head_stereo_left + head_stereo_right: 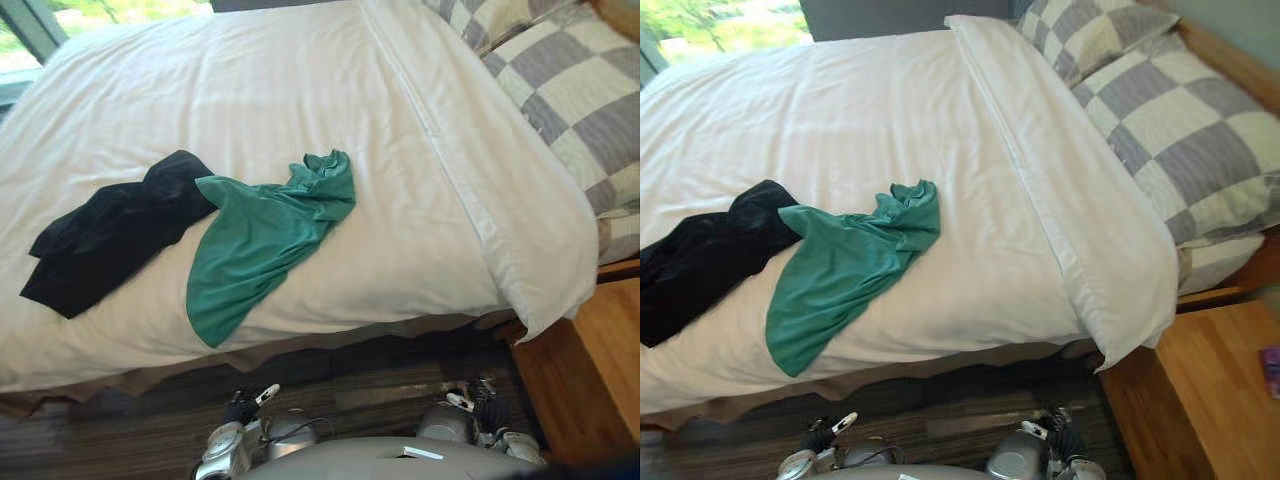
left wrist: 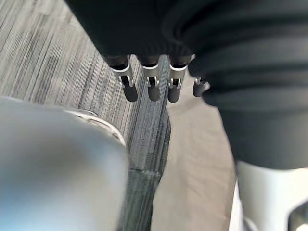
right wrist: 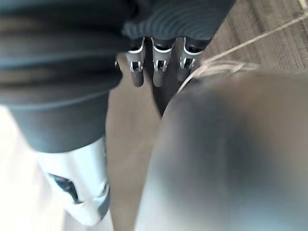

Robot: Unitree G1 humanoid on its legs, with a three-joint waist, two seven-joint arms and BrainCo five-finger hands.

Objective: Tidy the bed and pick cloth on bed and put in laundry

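One white bed, cover smooth | black cloth and green cloth touching, near its front edge, judged reachable | left hand, right hand hang low, fingers slack, empty: pickup not begun

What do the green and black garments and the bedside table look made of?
Green garment: thin, smooth knit-like fabric, matte, draping in soft folds. Black garment: soft matte cloth, crumpled; weave unclear. Bedside table: likely wood, orange-brown with a faint sheen.
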